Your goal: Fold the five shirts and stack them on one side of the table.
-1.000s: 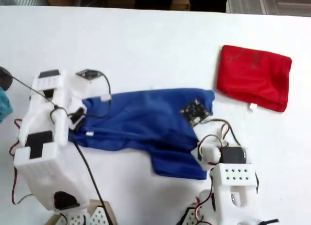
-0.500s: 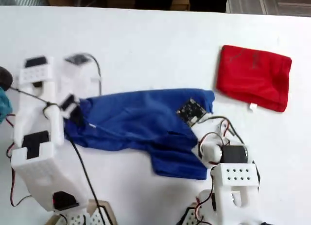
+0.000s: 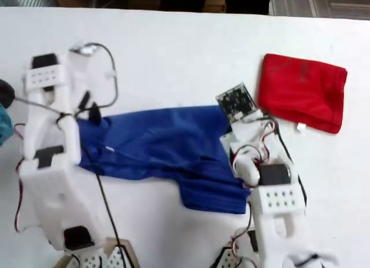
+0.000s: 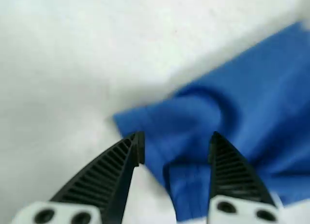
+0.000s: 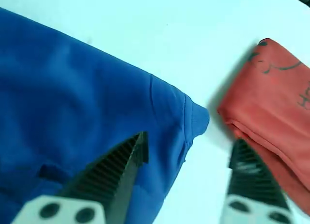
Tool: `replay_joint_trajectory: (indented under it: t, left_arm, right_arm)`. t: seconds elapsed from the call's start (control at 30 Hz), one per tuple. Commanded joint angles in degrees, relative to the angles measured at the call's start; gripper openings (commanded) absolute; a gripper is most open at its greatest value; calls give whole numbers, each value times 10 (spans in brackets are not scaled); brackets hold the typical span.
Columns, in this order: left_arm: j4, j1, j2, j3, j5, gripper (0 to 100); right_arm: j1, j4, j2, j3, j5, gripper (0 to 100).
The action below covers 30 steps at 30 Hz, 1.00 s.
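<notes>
A blue shirt [image 3: 167, 149] lies partly folded across the middle of the white table [image 3: 173, 54]. A folded red shirt [image 3: 303, 91] rests at the far right. My left gripper [image 3: 87, 113] hovers at the blue shirt's left end. In the left wrist view it [image 4: 177, 146] is open, with a corner of the blue shirt [image 4: 193, 122] between its fingers. My right gripper [image 3: 238, 116] is over the blue shirt's far right corner. In the right wrist view it [image 5: 190, 146] is open above that corner [image 5: 191, 120], with the red shirt [image 5: 276, 112] just beyond.
A teal cloth [image 3: 4, 124] and a dark round object [image 3: 4, 93] sit at the left edge. Bare table stretches along the far side and between the two shirts. Both arm bases stand at the near edge.
The left arm has swung away from the near edge and to the left, and the shirt's left end shifted left with it. The right arm advanced to the shirt's far right corner.
</notes>
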Motion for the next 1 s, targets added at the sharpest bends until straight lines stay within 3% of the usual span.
replay_joint_trajectory:
  t: [0.0, 0.2, 0.43, 0.6, 0.8, 0.97]
  left_arm:
    - [-13, 4, 69, -58, 11, 223]
    - [59, -22, 191, -211, 14, 18]
    - [115, -21, 280, -386, 14, 24]
    - [147, 4, 319, -473, 14, 25]
    - [149, 23, 316, -508, 14, 27]
    - [149, 2, 315, -509, 14, 28]
  right_arm:
    - [-3, -77, 110, -25, -3, 172]
    - [-7, -122, 246, -63, -6, 18]
    - [-7, -116, 395, -180, -3, 19]
    - [-4, -17, 558, -329, -3, 20]
    - [43, 107, 684, -491, -7, 20]
    - [93, 116, 696, -555, -3, 20]
